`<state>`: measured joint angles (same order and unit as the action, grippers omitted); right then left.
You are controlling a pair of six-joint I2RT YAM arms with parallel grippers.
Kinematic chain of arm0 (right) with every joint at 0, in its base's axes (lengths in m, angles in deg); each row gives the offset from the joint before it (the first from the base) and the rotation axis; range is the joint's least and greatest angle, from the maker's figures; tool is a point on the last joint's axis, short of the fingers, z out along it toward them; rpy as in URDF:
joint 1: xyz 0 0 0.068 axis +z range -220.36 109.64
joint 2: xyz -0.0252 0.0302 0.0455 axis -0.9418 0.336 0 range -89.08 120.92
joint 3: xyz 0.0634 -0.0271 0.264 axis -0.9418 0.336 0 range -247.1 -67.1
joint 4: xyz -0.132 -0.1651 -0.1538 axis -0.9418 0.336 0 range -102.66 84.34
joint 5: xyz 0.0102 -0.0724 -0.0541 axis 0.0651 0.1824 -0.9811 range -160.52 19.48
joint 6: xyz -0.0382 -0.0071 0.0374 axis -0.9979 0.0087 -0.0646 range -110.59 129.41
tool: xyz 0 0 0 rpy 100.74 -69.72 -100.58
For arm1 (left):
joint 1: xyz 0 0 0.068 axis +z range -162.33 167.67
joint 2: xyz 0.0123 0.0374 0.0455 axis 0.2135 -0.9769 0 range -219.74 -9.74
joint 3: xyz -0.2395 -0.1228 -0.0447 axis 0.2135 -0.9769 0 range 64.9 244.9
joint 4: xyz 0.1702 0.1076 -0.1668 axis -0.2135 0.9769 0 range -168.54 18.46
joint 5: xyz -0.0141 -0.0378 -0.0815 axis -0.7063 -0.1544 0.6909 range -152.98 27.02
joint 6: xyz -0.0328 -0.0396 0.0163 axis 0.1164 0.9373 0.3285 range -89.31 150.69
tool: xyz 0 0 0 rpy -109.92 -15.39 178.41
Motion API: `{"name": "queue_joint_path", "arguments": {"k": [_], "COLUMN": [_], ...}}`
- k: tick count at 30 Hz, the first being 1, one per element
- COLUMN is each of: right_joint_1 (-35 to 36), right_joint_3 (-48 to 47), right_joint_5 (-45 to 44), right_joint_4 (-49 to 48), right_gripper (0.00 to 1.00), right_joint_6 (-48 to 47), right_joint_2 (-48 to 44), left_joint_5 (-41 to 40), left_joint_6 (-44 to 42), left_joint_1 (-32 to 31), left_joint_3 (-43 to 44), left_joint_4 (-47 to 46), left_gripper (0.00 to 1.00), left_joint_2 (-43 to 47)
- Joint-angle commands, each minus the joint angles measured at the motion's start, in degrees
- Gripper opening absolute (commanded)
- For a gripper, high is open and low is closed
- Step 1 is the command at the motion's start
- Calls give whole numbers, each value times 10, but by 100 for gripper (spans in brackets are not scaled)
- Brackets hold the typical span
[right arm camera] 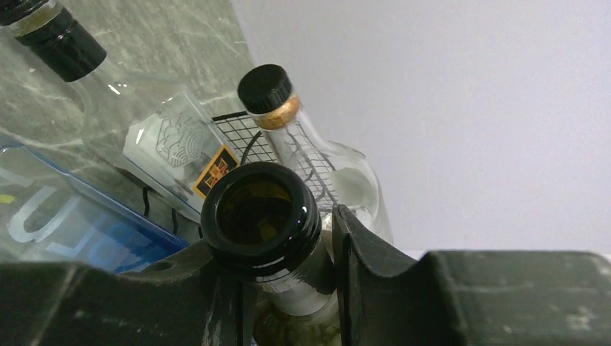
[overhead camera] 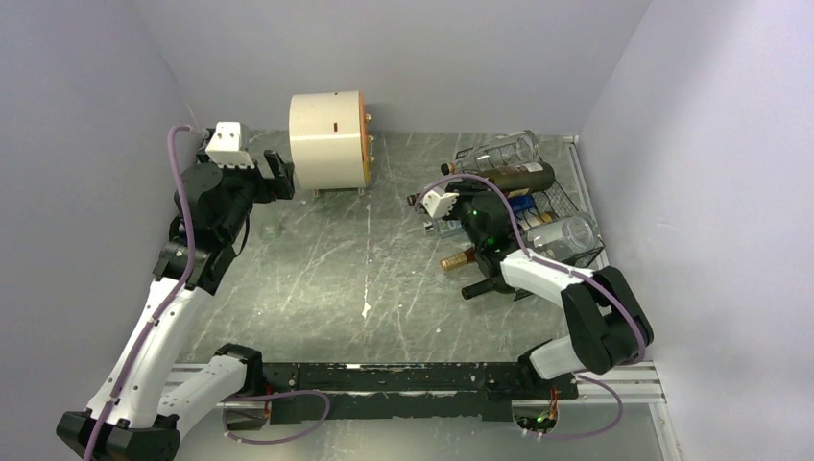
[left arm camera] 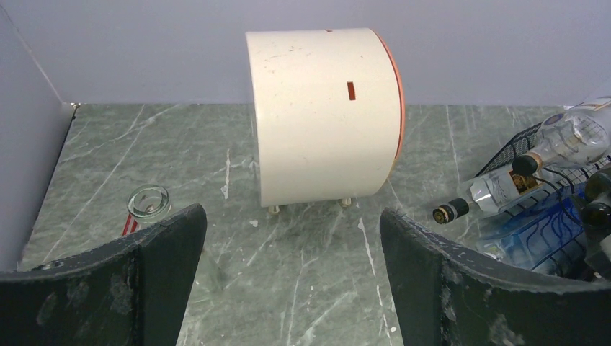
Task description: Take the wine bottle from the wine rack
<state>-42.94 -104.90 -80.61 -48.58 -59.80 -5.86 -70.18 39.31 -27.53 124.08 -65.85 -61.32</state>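
The black wire-mesh wine rack (overhead camera: 568,204) stands at the right of the table with several bottles lying in it. My right gripper (right arm camera: 277,241) is shut on the neck of a dark wine bottle (right arm camera: 261,216), just below its open mouth; the bottle's body lies across the rack beyond the fingers. In the top view this gripper (overhead camera: 472,230) sits at the rack's left side, covering the held neck. My left gripper (left arm camera: 292,238) is open and empty over bare table, facing the cream drum (left arm camera: 324,115); in the top view it (overhead camera: 280,175) hovers left of the drum.
A clear bottle with a black cap and gold collar (right arm camera: 277,108) and a labelled clear bottle (right arm camera: 173,144) lie beside the held neck. A gold-foiled neck (overhead camera: 459,257) and a black neck (overhead camera: 480,288) stick out of the rack. A small glass (left arm camera: 149,203) stands near the left finger.
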Motion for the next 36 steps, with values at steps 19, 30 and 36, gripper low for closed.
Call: {"name": "queue_joint_path", "arguments": {"k": [19, 30, 36], "right_joint_1": [3, 46, 85], "right_joint_3": [-43, -112, -128], "right_joint_5": [-24, -31, -79], "right_joint_4": [59, 141, 163], "right_gripper": [0, 0, 0], "right_joint_6": [134, 152, 159], "right_joint_2": [-128, -162, -179], "left_joint_5": [19, 11, 11], "left_joint_6": [11, 9, 9], "left_joint_1": [20, 24, 24], "left_joint_3": [4, 7, 7], "left_joint_4": [-15, -10, -10], "left_gripper": [93, 93, 93], "left_joint_2": [-8, -5, -5]}}
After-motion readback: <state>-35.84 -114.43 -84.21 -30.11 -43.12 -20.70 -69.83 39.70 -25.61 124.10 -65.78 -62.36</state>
